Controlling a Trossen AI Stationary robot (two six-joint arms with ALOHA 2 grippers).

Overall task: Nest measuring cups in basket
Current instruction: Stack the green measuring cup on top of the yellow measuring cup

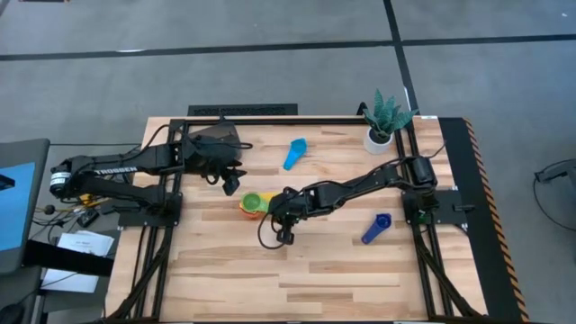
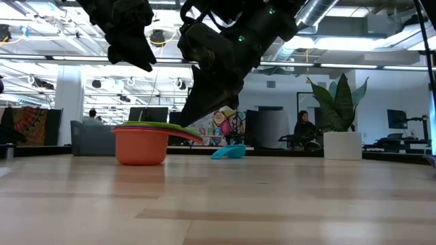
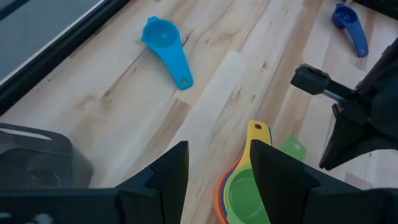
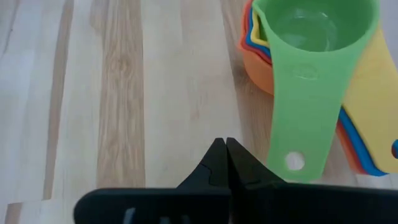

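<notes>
On the worktop (image 1: 315, 270), near its centre, sits the stack of measuring cups (image 1: 255, 204), green cup (image 4: 309, 56) on top, handles fanned toward three o'clock so each nests flat. Left gripper (image 1: 231, 184) hovers at the stack's eleven o'clock, fingers (image 3: 168, 174) spread and empty. Right gripper (image 1: 285, 236), at five o'clock, is clenched on nothing. Light blue cup (image 1: 294, 153) and dark blue cup (image 1: 376, 228) lie apart, un-nested. No basket shows.

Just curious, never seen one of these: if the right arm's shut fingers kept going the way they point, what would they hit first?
Probably the bare wooden table. The right gripper aims just beside the green cup atop the stack, though depth is unclear.
</notes>
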